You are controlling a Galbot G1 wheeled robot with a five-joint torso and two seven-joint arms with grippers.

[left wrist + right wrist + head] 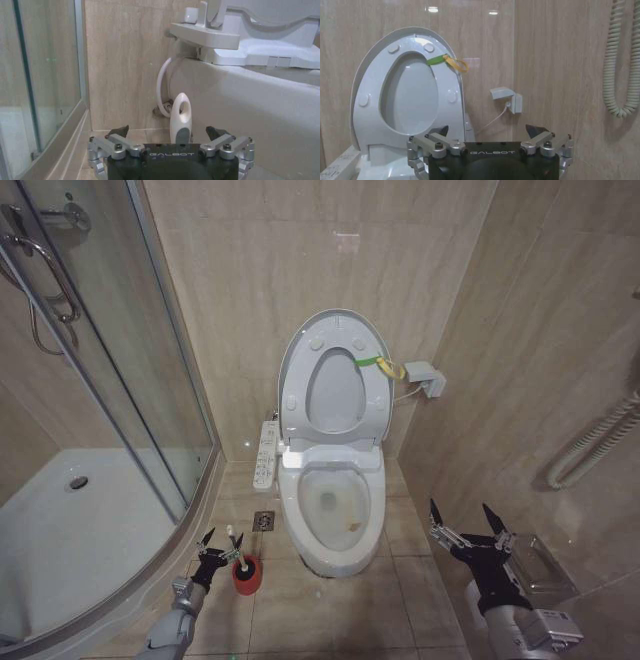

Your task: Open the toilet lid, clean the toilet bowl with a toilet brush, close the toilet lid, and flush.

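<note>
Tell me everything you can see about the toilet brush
The toilet brush stands nearly upright in its small round red holder on the tiled floor, left of the toilet bowl. Its thin white handle has a looped top and a grey grip, seen close in the left wrist view. The bristle head is hidden inside the holder. The left gripper has its open fingers on either side of the handle, not clamped.

toilet brush (236,546) bristles hidden in holder (247,575)
</note>
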